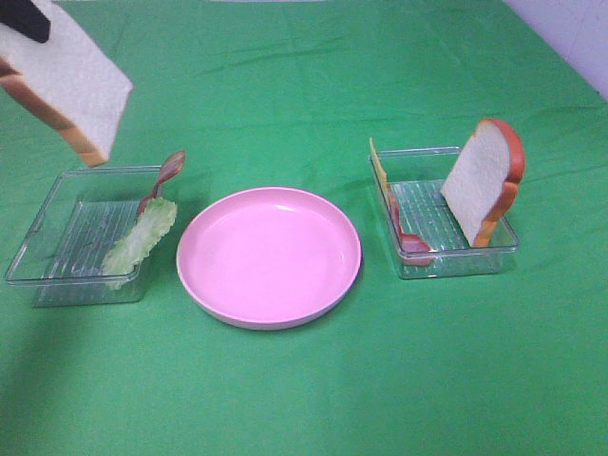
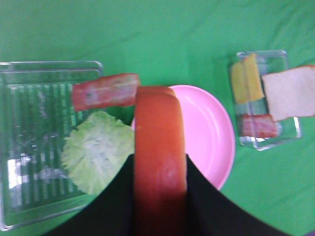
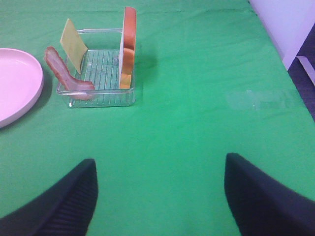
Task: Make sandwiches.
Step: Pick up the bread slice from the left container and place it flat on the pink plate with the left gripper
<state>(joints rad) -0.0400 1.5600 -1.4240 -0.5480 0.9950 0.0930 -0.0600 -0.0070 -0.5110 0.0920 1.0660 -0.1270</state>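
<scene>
My left gripper [image 1: 28,19] hangs high over the far left of the table, shut on a white bread slice [image 1: 62,81] with an orange-brown crust [image 2: 158,147]. The slice is above the left clear tray [image 1: 76,228], which holds pale green lettuce [image 1: 141,237] and a bacon strip [image 1: 165,178]. An empty pink plate [image 1: 269,252] sits in the middle. The right clear tray [image 1: 446,273] holds a second bread slice [image 1: 484,185] standing on edge, a yellow cheese slice [image 1: 378,166] and a bacon strip [image 1: 408,239]. My right gripper [image 3: 157,196] is open over bare cloth, well short of that tray [image 3: 98,73].
A green cloth covers the whole table. A pale wall or floor edge [image 3: 290,24] runs along the table's far right side. Open cloth lies in front of the plate and both trays.
</scene>
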